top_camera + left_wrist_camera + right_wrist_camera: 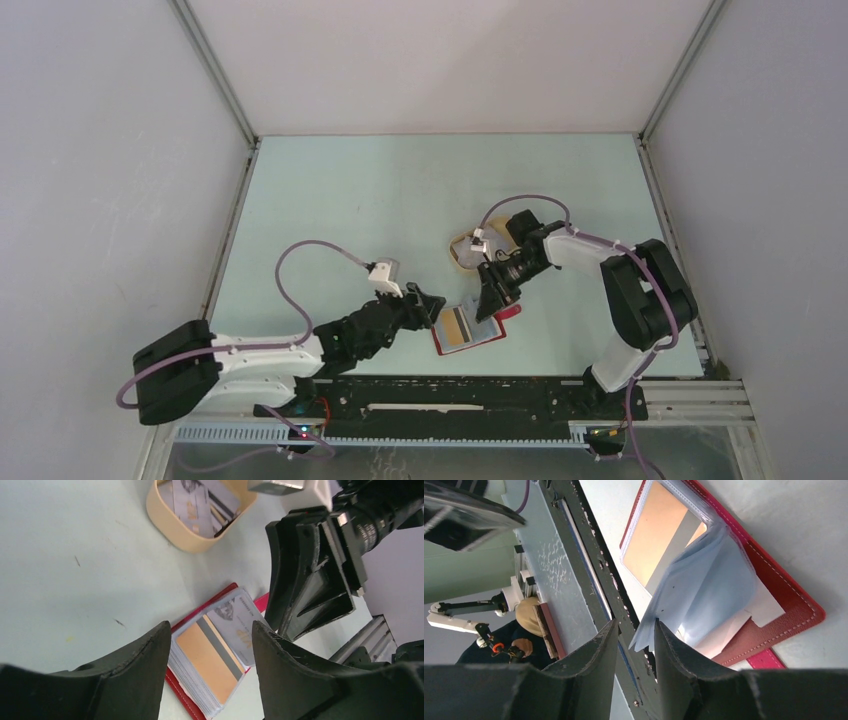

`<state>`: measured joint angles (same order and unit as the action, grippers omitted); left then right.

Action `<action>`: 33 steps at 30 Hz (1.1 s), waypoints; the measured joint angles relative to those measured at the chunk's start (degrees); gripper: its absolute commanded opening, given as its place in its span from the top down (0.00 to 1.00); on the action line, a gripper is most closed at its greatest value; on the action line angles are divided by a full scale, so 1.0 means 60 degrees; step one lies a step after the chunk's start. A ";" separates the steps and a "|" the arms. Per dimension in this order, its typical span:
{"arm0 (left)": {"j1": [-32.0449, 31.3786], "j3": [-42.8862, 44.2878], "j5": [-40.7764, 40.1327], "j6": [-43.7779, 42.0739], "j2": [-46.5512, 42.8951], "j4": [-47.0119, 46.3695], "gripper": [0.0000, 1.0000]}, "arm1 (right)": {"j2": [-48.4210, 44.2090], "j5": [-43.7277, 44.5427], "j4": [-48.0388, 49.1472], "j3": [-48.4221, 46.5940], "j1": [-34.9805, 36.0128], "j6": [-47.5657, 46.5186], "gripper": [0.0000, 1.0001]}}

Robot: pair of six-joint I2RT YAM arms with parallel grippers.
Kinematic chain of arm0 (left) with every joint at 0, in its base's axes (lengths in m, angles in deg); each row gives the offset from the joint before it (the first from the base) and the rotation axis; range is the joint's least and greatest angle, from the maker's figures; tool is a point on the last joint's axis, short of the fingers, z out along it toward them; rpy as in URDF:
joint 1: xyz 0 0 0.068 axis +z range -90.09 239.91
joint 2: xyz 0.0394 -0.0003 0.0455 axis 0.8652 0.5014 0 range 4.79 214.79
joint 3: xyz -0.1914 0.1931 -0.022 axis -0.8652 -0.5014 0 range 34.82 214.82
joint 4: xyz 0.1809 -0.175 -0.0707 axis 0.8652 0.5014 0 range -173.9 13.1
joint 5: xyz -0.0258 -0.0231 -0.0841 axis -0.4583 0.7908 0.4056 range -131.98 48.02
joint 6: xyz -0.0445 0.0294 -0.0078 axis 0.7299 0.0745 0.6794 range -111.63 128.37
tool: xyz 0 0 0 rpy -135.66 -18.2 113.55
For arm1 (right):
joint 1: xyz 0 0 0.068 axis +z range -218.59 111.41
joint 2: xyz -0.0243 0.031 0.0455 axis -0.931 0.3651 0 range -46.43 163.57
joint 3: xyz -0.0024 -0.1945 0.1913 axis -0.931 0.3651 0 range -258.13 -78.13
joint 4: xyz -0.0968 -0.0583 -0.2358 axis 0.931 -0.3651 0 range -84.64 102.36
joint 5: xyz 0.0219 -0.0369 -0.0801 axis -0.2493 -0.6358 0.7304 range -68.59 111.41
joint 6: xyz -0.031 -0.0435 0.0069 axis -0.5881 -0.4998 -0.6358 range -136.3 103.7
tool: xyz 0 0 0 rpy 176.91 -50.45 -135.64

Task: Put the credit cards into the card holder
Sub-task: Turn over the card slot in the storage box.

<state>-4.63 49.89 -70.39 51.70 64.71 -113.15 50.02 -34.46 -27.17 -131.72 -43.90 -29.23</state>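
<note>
The red card holder [470,330] lies open near the table's front edge. Its top clear sleeve holds an orange card with a grey stripe [210,660], and a whitish-grey credit card [240,625] lies beside it on the open pages. My left gripper [211,626] is open, held above the holder with no contact that I can see. My right gripper [636,624] is open at the holder's far side. Several pale blue sleeves [704,595] stand lifted, their edges leaning on one of its fingers [674,650].
A beige oval tray [175,527] with more credit cards [200,500] stands just behind the holder, also seen in the top view as the tray [462,255]. A black rail [450,395] runs along the near table edge. White walls enclose the table.
</note>
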 measured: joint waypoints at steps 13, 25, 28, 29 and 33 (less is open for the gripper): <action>0.0386 0.1002 0.1883 0.1836 0.2918 -0.1337 0.34 | 0.0291 -0.0066 -0.0091 -0.0080 0.0164 -0.0033 0.60; 0.0393 0.2124 0.2561 0.2444 0.3912 -0.0874 0.41 | 0.0339 0.0138 -0.0153 -0.0098 0.0215 -0.0076 0.60; 0.0393 0.2299 0.2579 0.2535 0.3952 -0.0557 0.42 | 0.0350 0.0295 -0.0142 -0.0098 0.0211 -0.0076 0.60; 0.0393 0.2339 0.2583 0.2546 0.3952 -0.0466 0.42 | 0.0357 0.0310 -0.0142 -0.0098 0.0211 -0.0080 0.60; 0.0390 0.2404 0.2557 0.2648 0.3956 -0.0288 0.42 | 0.0361 0.0372 -0.0124 -0.0098 0.0211 -0.0080 0.61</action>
<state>-2.29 64.31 -55.04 67.59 88.44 -114.88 52.18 -32.24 -27.91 -132.31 -42.63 -29.71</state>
